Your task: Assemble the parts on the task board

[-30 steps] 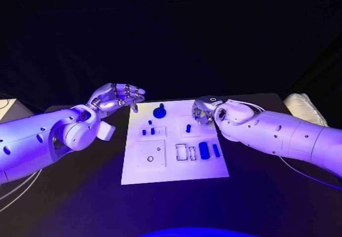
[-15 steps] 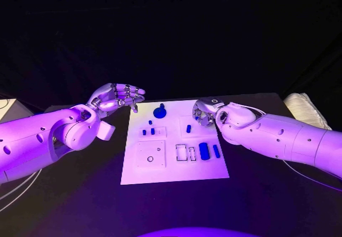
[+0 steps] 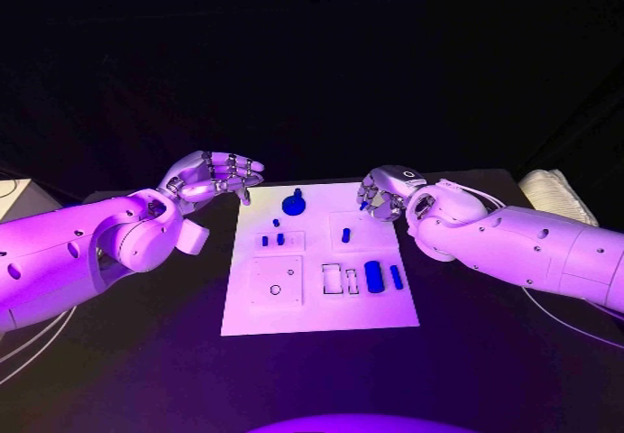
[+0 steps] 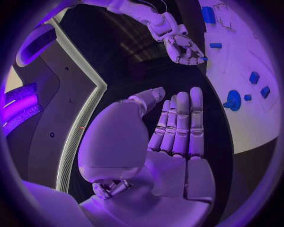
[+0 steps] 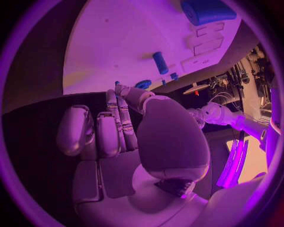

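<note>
The white task board (image 3: 320, 257) lies in the middle of the black table (image 3: 156, 361), with small blue parts (image 3: 374, 275) on it. The right hand (image 3: 386, 192) has lifted off the board's far edge, pinching a tiny blue piece (image 4: 203, 58), so a part seems picked up. The left hand (image 3: 212, 176) still hangs beside the board, fingers apart, holding nothing.

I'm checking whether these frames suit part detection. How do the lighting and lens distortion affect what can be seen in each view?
Head view: purple light washes the task board, surroundings nearly black, blue parts still contrast. Left wrist view: fisheye bends the board's edge, and the left hand covers the middle. Right wrist view: the right hand takes up the middle, the board curves, and the large blue part looks soft.
</note>
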{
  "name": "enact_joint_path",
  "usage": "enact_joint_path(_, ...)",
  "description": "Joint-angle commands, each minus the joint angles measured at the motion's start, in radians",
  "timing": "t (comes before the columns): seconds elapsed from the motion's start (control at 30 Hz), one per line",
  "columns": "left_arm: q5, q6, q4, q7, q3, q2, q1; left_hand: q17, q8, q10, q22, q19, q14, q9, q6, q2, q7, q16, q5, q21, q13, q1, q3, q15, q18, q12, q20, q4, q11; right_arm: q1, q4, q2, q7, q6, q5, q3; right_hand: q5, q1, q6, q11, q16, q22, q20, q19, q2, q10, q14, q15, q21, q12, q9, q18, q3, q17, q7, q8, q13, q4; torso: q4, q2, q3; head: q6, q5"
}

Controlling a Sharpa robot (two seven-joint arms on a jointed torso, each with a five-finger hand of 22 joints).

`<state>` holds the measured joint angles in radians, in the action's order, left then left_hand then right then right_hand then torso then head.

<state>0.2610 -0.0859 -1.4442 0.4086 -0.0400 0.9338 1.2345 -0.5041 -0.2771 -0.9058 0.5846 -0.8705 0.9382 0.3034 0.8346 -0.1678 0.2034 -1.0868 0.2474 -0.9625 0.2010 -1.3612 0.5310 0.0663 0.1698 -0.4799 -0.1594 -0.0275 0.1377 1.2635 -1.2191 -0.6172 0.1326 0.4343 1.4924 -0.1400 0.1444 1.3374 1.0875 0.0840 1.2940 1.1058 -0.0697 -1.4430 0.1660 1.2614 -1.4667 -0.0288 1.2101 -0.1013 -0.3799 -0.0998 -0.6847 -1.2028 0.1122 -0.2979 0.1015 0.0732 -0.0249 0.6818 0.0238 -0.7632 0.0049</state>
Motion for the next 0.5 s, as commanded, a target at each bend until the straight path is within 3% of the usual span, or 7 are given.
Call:
enact_joint_path(0.03,-0.005,0.018,0.001,0.0,0.001,0.0,0.0,0.0,-0.005,0.005,-0.001,-0.006,0.006,-0.001,-0.006,-0.002,0.0,0.004,0.001,0.002,-0.001,0.007,-0.007,-0.001,0.015,-0.002,0.002,-0.001,0.001,0.007,-0.028,-0.018,-0.016,0.042,-0.076,0.004,-0.001,-0.008,0.005,-0.04,-0.005,-0.001,0.005,0.001,-0.006,0.046,-0.04,-0.009,0.002,-0.002,0.001,0.009,-0.001,0.001,0.003,-0.007,0.018,0.003,-0.0008,0.0,-0.0001,0.0,0.001)
enact_joint_path(0.27,-0.005,0.018,0.001,-0.002,0.001,0.0,0.0,0.0,-0.005,0.006,-0.001,-0.006,0.006,-0.001,-0.006,-0.002,0.001,0.004,0.001,0.003,-0.002,0.007,-0.007,0.0,0.015,-0.002,0.002,-0.001,0.001,0.013,-0.117,-0.05,-0.025,0.049,-0.1,0.009,-0.001,-0.009,0.005,-0.04,-0.005,-0.001,0.006,0.001,-0.005,0.045,-0.04,-0.009,0.002,-0.002,0.0,0.009,-0.001,0.003,0.003,-0.007,0.019,0.003,-0.0001,0.0,0.0009,0.0,0.006)
enact_joint_path(0.4,-0.005,0.017,-0.003,-0.002,0.001,0.0,0.0,0.0,-0.005,0.006,-0.001,-0.006,0.006,-0.001,-0.006,-0.002,0.001,0.004,0.001,0.003,-0.002,0.007,-0.007,0.0,0.015,-0.002,0.002,-0.001,0.001,0.007,-0.179,-0.054,-0.027,0.042,-0.084,0.009,0.0,-0.009,0.005,-0.04,-0.005,-0.003,0.006,0.002,-0.005,0.045,-0.04,-0.009,0.0,-0.002,0.0,0.009,-0.002,0.003,0.003,-0.007,0.019,0.004,-0.0002,0.001,0.0013,-0.002,0.02)
enact_joint_path(0.5,-0.005,0.015,-0.006,-0.001,0.001,-0.002,0.0,0.001,-0.006,0.007,-0.002,-0.006,0.005,-0.001,-0.007,-0.002,0.001,0.004,0.001,0.003,-0.002,0.007,-0.007,0.0,0.015,-0.001,0.002,0.0,0.002,-0.002,-0.229,-0.044,-0.023,0.031,-0.043,0.005,0.0,-0.009,0.005,-0.04,-0.005,-0.003,0.006,0.002,-0.005,0.045,-0.04,-0.009,0.0,-0.002,0.0,0.009,-0.002,0.003,0.003,-0.007,0.019,0.004,-0.0015,0.0,0.0,-0.009,0.036)
